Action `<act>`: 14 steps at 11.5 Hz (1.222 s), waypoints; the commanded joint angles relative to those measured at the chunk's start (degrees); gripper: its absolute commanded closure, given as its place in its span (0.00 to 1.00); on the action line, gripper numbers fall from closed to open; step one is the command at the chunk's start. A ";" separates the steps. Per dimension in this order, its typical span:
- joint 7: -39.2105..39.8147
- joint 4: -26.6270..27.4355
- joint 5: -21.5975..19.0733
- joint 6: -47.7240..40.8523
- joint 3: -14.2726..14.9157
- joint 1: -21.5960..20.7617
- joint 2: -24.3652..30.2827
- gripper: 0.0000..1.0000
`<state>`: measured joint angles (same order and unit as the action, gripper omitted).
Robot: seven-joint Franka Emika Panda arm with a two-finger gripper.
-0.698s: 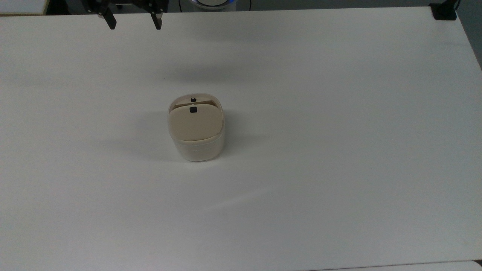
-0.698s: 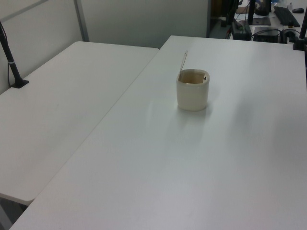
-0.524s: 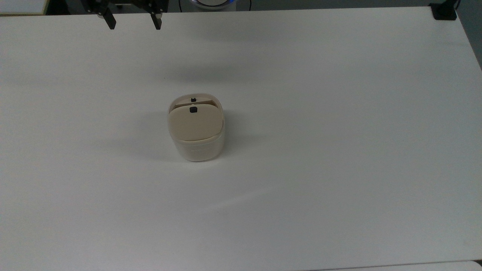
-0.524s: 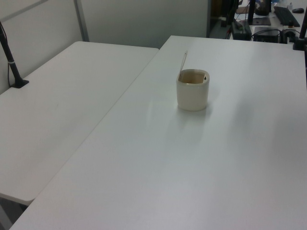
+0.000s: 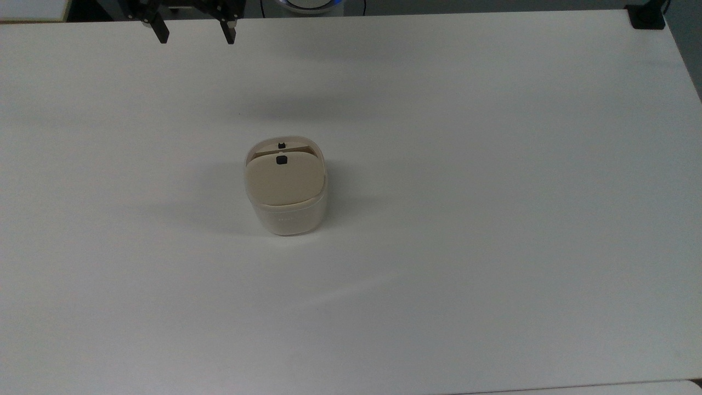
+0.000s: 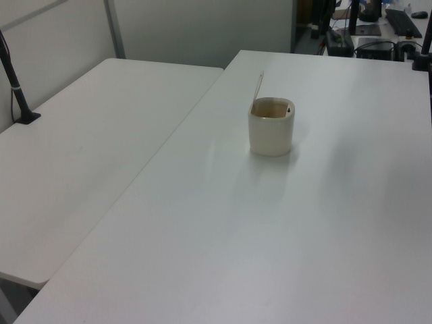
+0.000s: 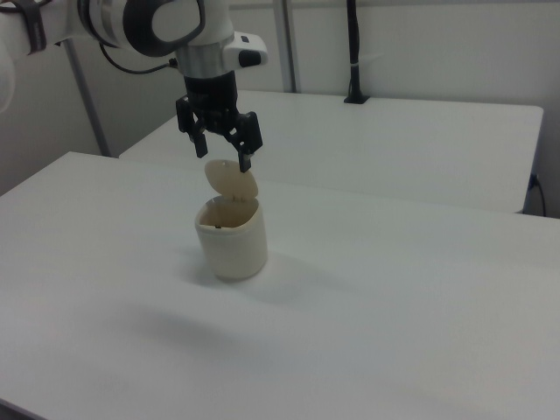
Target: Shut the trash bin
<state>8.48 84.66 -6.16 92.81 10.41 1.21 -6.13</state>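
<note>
No legible text or labels

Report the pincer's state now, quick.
Pincer: open, holding nothing, hanging above the table, clear of the trash bin, whose lid stands up.

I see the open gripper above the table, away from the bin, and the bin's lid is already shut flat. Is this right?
Not quite. The gripper is open and hangs above the table, clear of the trash bin, but the lid is not shut: it stands raised on its hinge, leaving the bin's mouth open. The right view shows this.
</note>
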 commanded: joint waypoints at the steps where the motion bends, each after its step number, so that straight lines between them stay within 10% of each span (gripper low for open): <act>1: 4.77 0.51 0.36 1.06 -0.12 -0.24 0.24 0.14; 4: 9.88 0.60 -0.25 1.15 -0.12 -0.33 -0.80 0.92; 5: 10.15 0.60 -0.95 2.45 -0.21 -0.42 -1.25 1.00; 14: 5.94 0.51 -4.92 28.74 -1.53 -7.26 -9.41 1.00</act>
<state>15.50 84.90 -10.99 118.99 8.54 -3.50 -12.38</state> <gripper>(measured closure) 0.991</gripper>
